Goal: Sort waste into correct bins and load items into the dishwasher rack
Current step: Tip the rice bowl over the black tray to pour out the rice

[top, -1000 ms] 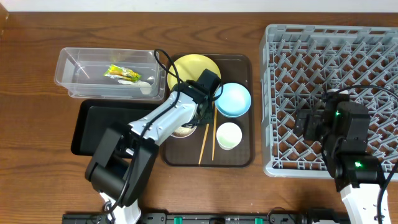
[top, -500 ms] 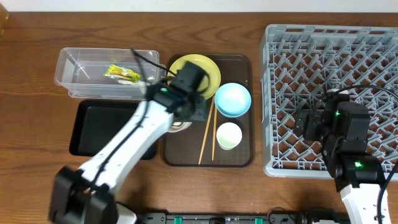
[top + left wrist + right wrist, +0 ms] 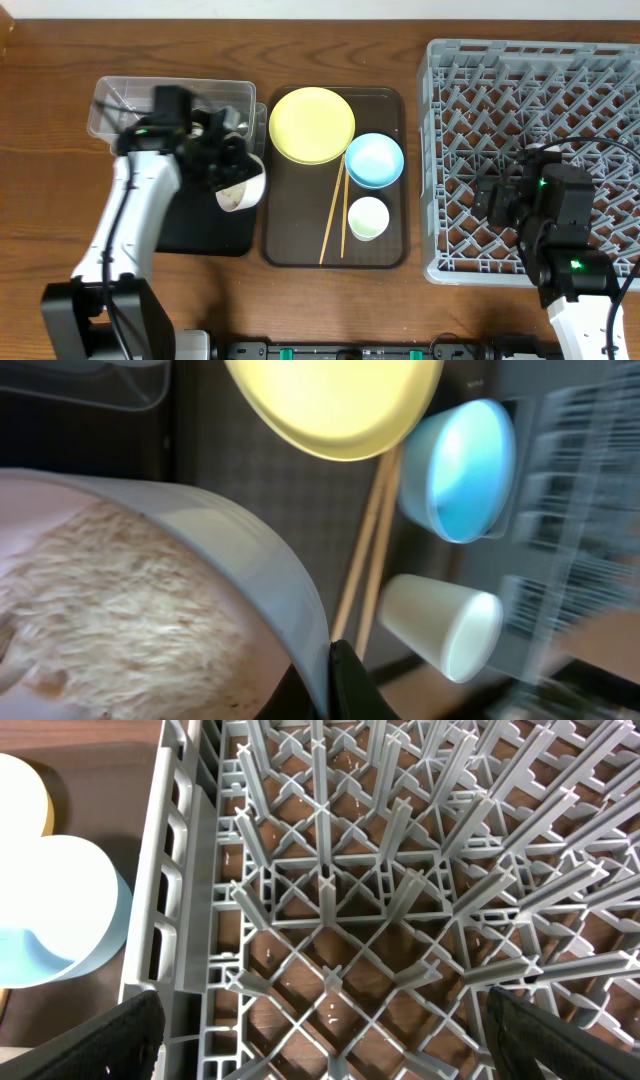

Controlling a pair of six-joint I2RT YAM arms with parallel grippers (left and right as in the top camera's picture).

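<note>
Yellow plate (image 3: 311, 124), light blue bowl (image 3: 374, 160), pale green cup (image 3: 367, 218) (grey lattice rack (image 3: 433, 150))

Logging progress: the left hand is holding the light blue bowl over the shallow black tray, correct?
Not quite: the left hand holds the round white bowl of rice over the shallow black tray; overhead shows the light blue bowl on the brown tray.

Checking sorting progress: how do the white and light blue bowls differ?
The white bowl is tilted in the left gripper above the black tray; the light blue bowl sits upright on the brown tray. The white bowl holds rice; the light blue bowl looks empty. Both are round.
</note>
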